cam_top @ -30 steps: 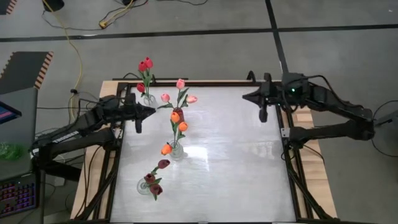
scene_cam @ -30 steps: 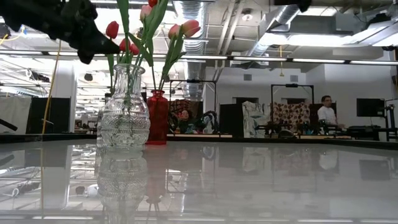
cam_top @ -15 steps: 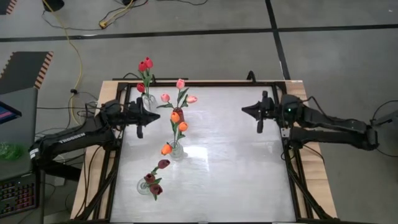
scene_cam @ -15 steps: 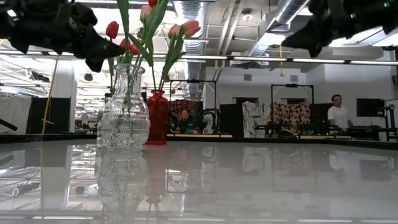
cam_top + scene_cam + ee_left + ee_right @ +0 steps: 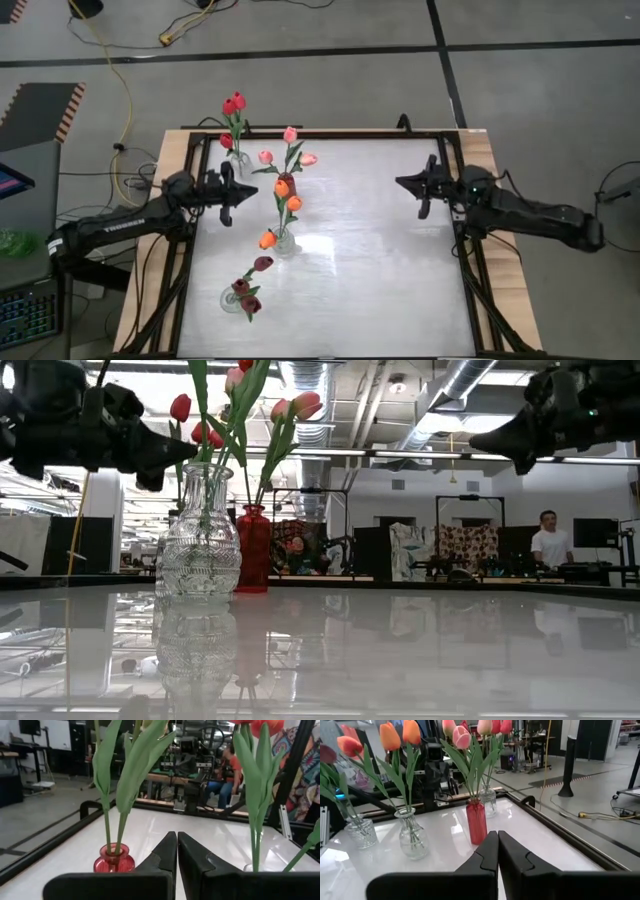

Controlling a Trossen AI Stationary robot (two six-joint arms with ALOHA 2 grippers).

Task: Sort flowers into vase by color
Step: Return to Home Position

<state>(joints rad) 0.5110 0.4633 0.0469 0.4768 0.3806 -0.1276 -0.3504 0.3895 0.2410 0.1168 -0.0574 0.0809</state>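
Observation:
Four vases of tulips stand on the white table's left half. Red flowers (image 5: 234, 104) fill a clear vase at the far left corner. Pink flowers (image 5: 462, 736) stand in a red vase (image 5: 476, 822), orange flowers (image 5: 283, 196) in a clear vase (image 5: 412, 836), and maroon flowers (image 5: 250, 290) in a clear vase (image 5: 234, 300) nearest the front. My left gripper (image 5: 240, 192) (image 5: 177, 834) is shut and holds nothing, hovering level at the table's left edge beside the red vase. My right gripper (image 5: 402, 183) (image 5: 497, 833) is shut with nothing in it, level at the right edge.
A black frame (image 5: 330, 133) rims the table. The middle and right of the tabletop (image 5: 380, 260) lie bare. In the low view both arms hang above the table, the left gripper (image 5: 165, 455) near the flower stems. People show in the room beyond the table.
Both grippers have come down and levelled out. My right gripper has dropped into the low view and drawn back toward the table's right and near edges. My left gripper has sunk a little and moved slightly toward the near edge. The vases and flowers have stayed put.

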